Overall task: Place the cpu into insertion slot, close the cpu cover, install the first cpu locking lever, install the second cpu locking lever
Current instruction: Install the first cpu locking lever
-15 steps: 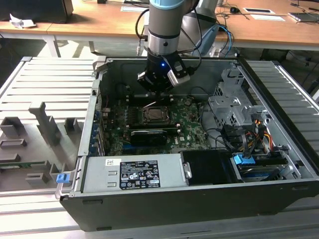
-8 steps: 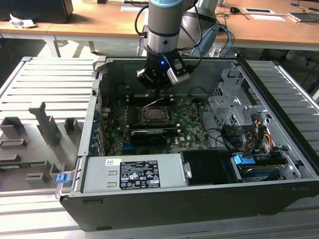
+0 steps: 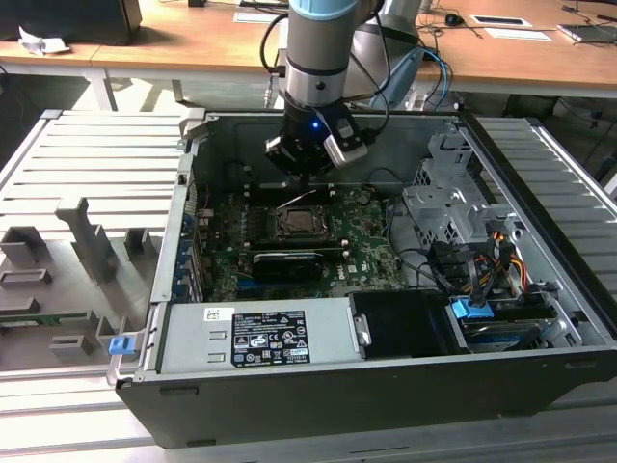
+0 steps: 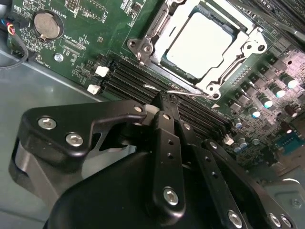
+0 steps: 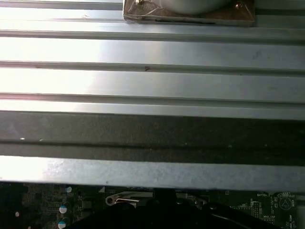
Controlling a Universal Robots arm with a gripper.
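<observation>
Cpu (image 4: 202,40) down flat in the insertion slot (image 4: 167,61), silvery top facing up, seated square inside the black socket in the middle of the green motherboard (image 4: 86,52). Centre of the open computer case (image 3: 540,280) in the exterior view, just on the near side of the arm.

Starting at the gripper (image 4: 164,99): fingers drawn together to a narrow point, no gap to speak of in the second wrist view. Tip right on a thin wire locking lever (image 4: 190,93) at the socket's far edge. Pinched or merely pressed against? Cannot tell from here. Closed up like that, probably to make one slim pusher that fits between socket and memory slots (image 4: 128,76) without fouling either.

Same lever (image 3: 294,200) in the exterior view: a bright rod slanting up off the board just below the gripper (image 3: 302,178), so judged not yet latched.

Moving outward: cpu cover (image 4: 250,45) folded down, silver frame lying around the chip with the metal top showing through its square opening. Chip placed and cover shut, by the look of it.

Further out: round coin battery (image 4: 46,25) on the board beyond the memory slots, grey power supply (image 3: 255,338) along the case's near wall, bundled cables (image 3: 472,260) toward the exterior view's right.
</observation>
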